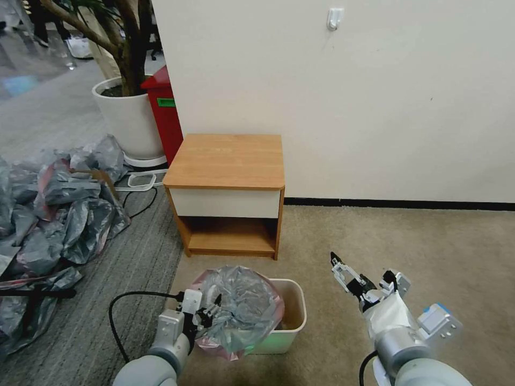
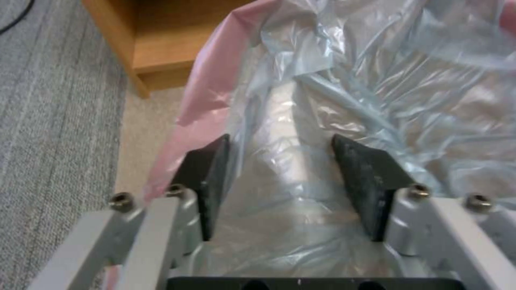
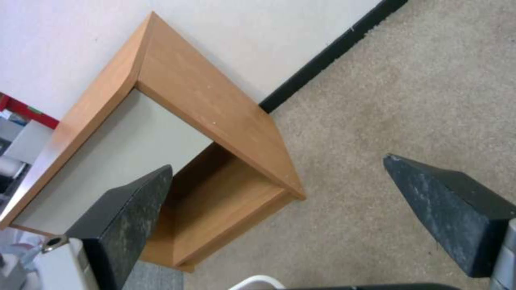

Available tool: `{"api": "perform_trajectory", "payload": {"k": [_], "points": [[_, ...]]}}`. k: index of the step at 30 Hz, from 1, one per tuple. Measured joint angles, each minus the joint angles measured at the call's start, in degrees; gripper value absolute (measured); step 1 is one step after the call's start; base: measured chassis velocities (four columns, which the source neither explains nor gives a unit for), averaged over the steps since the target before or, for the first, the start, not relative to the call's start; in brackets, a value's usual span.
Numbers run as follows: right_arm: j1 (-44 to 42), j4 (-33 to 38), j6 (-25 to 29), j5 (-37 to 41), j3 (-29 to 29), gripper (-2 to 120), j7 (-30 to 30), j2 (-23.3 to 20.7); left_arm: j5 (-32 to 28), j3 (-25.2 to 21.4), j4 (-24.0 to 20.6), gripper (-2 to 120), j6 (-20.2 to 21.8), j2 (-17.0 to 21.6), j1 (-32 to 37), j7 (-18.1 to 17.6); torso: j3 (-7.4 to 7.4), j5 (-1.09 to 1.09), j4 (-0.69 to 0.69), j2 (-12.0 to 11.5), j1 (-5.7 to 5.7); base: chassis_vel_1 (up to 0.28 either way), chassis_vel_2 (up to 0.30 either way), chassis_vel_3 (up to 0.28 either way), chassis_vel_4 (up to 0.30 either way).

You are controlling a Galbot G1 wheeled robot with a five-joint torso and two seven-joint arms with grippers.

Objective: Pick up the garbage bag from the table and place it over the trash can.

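The garbage bag (image 1: 244, 305), thin grey plastic with a pink rim, lies bunched over the left half of the cream-white trash can (image 1: 298, 306) on the carpet. My left gripper (image 1: 213, 306) is at the bag's left edge. In the left wrist view it (image 2: 280, 139) is open, with the bag (image 2: 376, 80) spread between and beyond the fingers. My right gripper (image 1: 339, 264) hangs open and empty to the right of the can, and the right wrist view (image 3: 278, 161) shows the same. The table (image 1: 228, 161) stands behind the can with a bare top.
A big heap of grey and red bags (image 1: 53, 214) covers the floor at left. A white plant pot (image 1: 126, 118) and a red bin (image 1: 163, 112) stand beside the table. The white wall (image 1: 375, 96) runs behind. Open carpet (image 1: 418, 241) lies to the right.
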Motion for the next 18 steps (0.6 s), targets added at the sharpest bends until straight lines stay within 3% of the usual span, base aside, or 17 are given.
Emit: {"api": "perform_trajectory", "payload": {"k": [16,18], "points": [[0.0,-0.6,0.2,-1.4,-0.3,100,-0.9,0.3,-0.6,1.2,2.8,44,-0.1,-0.3,-1.5,-0.6,0.00,0.00,0.00,0.0,0.00,0.000,0.000,0.000,0.000],[-0.1,-0.5,0.2,-1.7,-0.3,100,-1.1,0.3,-0.7,1.5,3.1,38,-0.1,-0.5,-1.8,-0.6,0.00,0.00,0.00,0.0,0.00,0.000,0.000,0.000,0.000]]}}
